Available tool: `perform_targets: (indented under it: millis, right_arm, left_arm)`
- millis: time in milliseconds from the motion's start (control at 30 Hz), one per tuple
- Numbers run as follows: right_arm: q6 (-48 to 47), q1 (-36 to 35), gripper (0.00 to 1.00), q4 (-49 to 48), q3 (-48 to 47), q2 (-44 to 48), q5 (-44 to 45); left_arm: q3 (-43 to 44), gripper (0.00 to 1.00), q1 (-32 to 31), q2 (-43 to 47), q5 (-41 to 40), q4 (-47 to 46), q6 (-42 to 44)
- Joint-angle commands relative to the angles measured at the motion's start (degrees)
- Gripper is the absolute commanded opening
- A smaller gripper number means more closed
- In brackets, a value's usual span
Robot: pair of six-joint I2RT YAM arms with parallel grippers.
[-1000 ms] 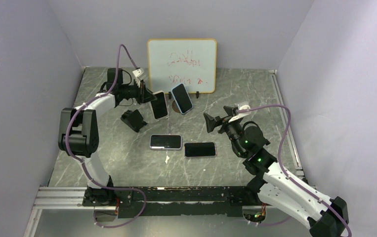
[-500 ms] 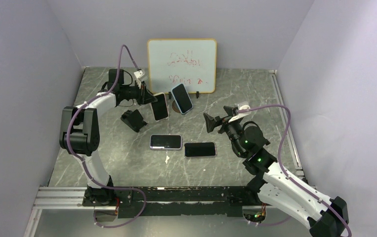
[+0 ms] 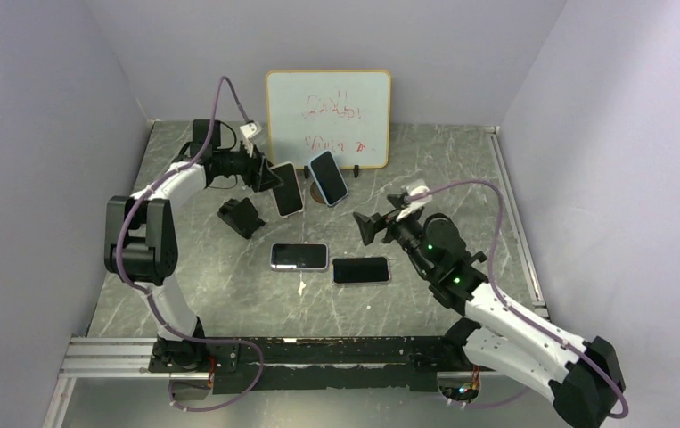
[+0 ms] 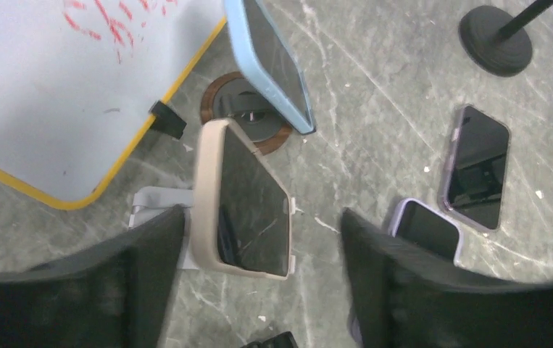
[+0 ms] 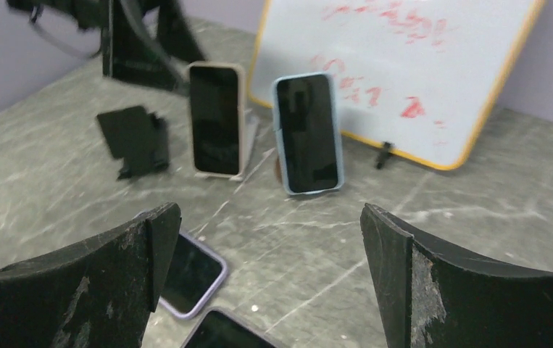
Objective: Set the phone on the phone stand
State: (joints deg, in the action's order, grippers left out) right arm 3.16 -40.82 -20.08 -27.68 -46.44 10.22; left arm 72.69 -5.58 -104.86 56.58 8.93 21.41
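A beige-cased phone (image 3: 287, 189) (image 4: 240, 203) (image 5: 215, 119) leans upright on a pale grey phone stand (image 4: 154, 206) at the back left. My left gripper (image 3: 267, 176) (image 4: 259, 290) is open, one finger on each side of that phone, neither touching it. A blue-cased phone (image 3: 328, 177) (image 4: 269, 61) (image 5: 307, 134) rests on a round wooden stand (image 4: 240, 116) beside it. An unoccupied black stand (image 3: 240, 217) (image 5: 135, 141) sits to the left. My right gripper (image 3: 367, 223) (image 5: 269, 283) hangs open and holds nothing, above the flat phones.
Two phones lie flat mid-table: a lavender one (image 3: 299, 256) (image 5: 186, 272) and a darker purple one (image 3: 361, 269) (image 4: 476, 167). A whiteboard (image 3: 328, 116) stands against the back wall. Grey walls close in the left and right sides.
My left gripper has opened and let go of the beige phone, which stays on its stand. My right arm has moved slightly left.
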Motion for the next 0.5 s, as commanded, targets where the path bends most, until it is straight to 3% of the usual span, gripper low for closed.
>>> perform_targets:
  millis: [0,133,233,333,467]
  right_arm:
    - [-4.6,0.1,1.0,-0.4,-3.8,-6.4,-16.8]
    - [-10.6,0.0,1.0,3.9,-8.2,-14.3,-26.8]
    - [-15.6,-0.1,1.0,13.7,-16.8,-22.8,-34.9]
    - [-20.7,-1.0,1.0,20.5,-22.4,-30.6,-36.3]
    - [-28.6,-3.0,0.99,30.7,-30.9,-41.0,-38.3]
  left_arm:
    - [4.7,0.94,0.7,8.4,3.2,5.5,2.8]
    - [7.2,0.98,0.8,15.1,0.8,8.4,0.3]
    - [3.8,0.98,0.8,23.8,-8.8,-0.2,-12.9]
    - [-5.7,0.98,0.8,33.5,-23.4,-13.1,-29.3]
    - [-15.7,0.98,0.7,44.4,-35.0,-18.1,-43.5]
